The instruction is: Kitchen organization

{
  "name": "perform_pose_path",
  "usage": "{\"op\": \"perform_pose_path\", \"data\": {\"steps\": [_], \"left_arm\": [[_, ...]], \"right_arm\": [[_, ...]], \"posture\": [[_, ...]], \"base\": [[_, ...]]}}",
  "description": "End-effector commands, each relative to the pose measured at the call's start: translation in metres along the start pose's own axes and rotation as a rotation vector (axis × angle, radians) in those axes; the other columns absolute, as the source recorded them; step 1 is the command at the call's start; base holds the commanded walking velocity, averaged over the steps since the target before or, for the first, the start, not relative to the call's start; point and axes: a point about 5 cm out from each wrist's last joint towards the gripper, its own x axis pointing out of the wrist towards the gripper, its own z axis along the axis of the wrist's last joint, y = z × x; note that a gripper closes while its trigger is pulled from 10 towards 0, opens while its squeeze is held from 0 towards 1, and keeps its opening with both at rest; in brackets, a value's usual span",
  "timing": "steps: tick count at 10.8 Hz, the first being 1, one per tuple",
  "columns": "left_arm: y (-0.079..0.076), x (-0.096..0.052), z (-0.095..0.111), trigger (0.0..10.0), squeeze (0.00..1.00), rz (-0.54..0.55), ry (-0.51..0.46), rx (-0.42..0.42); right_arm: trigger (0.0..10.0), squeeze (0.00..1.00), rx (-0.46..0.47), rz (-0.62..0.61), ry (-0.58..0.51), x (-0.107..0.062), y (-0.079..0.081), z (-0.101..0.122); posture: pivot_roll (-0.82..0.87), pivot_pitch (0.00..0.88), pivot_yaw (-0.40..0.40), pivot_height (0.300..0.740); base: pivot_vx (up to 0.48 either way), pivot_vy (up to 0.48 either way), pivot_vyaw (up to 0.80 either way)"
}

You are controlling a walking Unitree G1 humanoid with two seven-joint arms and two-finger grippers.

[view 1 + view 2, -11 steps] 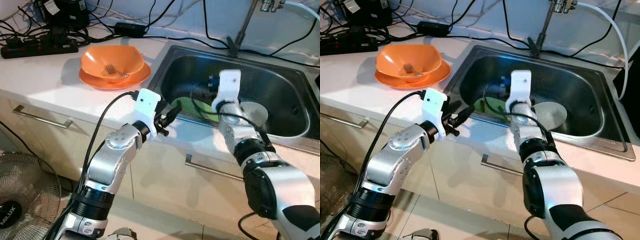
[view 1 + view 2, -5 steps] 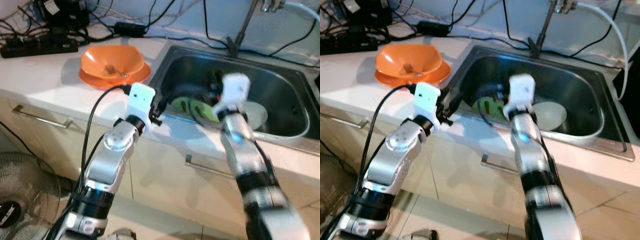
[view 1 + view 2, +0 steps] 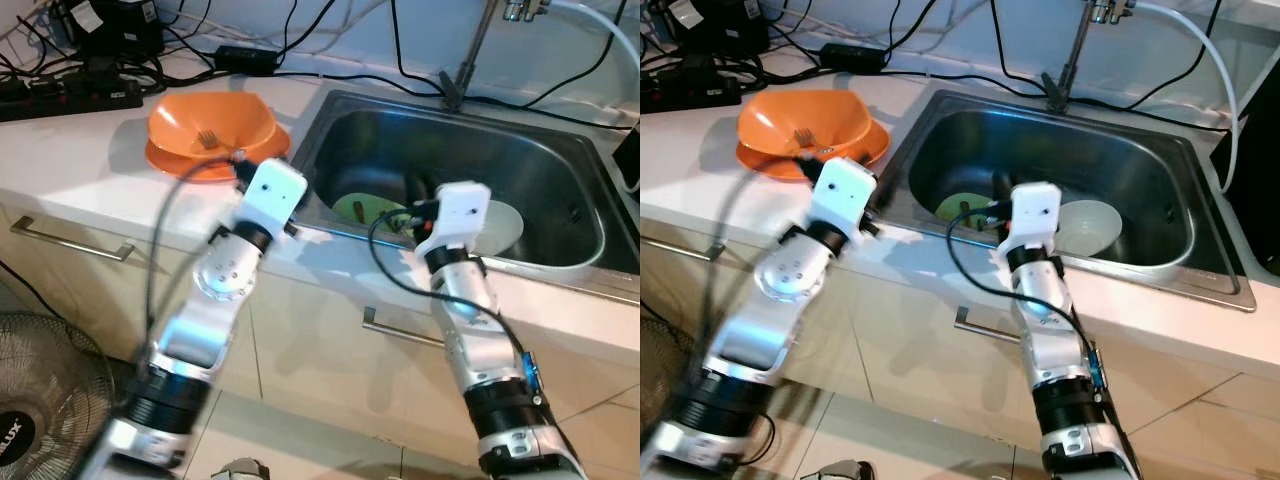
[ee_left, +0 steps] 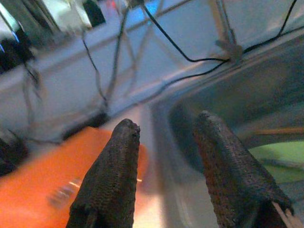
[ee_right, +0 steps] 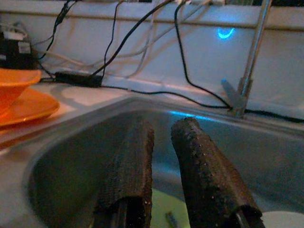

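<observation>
A green plate (image 3: 367, 209) lies on the floor of the steel sink (image 3: 560, 150), with a white plate (image 3: 500, 224) just beside it. On the surface (image 3: 70, 150) to the sink's left, an orange bowl (image 3: 212, 122) holding a fork (image 3: 208, 138) sits on an orange plate (image 3: 170, 160) — cables and a power strip (image 3: 70, 95) lie behind. The left tool (image 4: 164, 156) hovers at the sink's near-left rim, fingers parted and empty. The right tool (image 5: 161, 156) hangs over the sink's front edge — fingers nearly together, holding nothing.
</observation>
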Motion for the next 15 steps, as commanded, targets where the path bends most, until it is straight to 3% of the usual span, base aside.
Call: {"op": "perform_pose_path", "data": {"steps": [1, 2, 3, 4, 6, 13, 14, 15], "left_arm": [[0.004, 0.003, 0.01, 10.0, 0.0, 0.002, -0.038, 0.123], [0.012, 0.004, 0.006, 10.0, 1.0, 0.005, -0.02, 0.186], [0.028, 0.008, -0.003, 10.0, 1.0, 0.025, 0.032, 0.322], [0.034, 0.01, -0.009, 10.0, 0.0, 0.029, 0.067, 0.405], [0.041, 0.016, -0.02, 10.0, 0.0, 0.017, 0.129, 0.486], [0.045, 0.038, -0.039, 10.0, 0.0, 0.015, 0.22, 0.493], [0.046, 0.043, -0.038, 9.1, 0.0, 0.025, 0.22, 0.499], [0.046, 0.044, -0.037, 3.0, 0.0, 0.029, 0.219, 0.499]], "right_arm": [[10.0, 0.0, -0.004, -0.003, -0.002, 0.0, 0.001, 0.003], [10.0, 0.0, -0.003, -0.001, 0.002, 0.0, 0.002, 0.003], [10.0, 0.0, 0.002, -0.007, 0.006, 0.002, 0.002, 0.003], [10.0, 0.0, 0.002, -0.007, 0.01, 0.001, 0.002, 0.003], [10.0, 0.0, 0.004, -0.004, 0.017, 0.001, 0.003, 0.002], [10.0, 0.0, 0.006, -0.007, 0.027, 0.003, 0.003, 0.003], [10.0, 0.0, 0.003, -0.012, 0.026, 0.003, 0.002, 0.003], [10.0, 0.0, 0.003, -0.015, 0.027, 0.002, 0.001, 0.003]], "posture": [[0.07, 0.025, -0.047, 0.74], [0.08, 0.021, -0.046, 0.74], [0.07, 0.014, -0.045, 0.74], [0.07, 0.009, -0.046, 0.74], [0.07, 0.006, -0.046, 0.74], [0.07, 0.025, -0.052, 0.74], [0.06, 0.026, -0.051, 0.74], [0.06, 0.027, -0.051, 0.74]], "base": [[0.0, 0.0, 0.0], [0.0, 0.0, 0.0], [0.0, 0.0, 0.0], [0.0, 0.0, 0.0], [0.0, 0.0, 0.0], [0.0, 0.0, 0.0], [0.0, 0.0, 0.0], [0.0, 0.0, 0.0]]}}
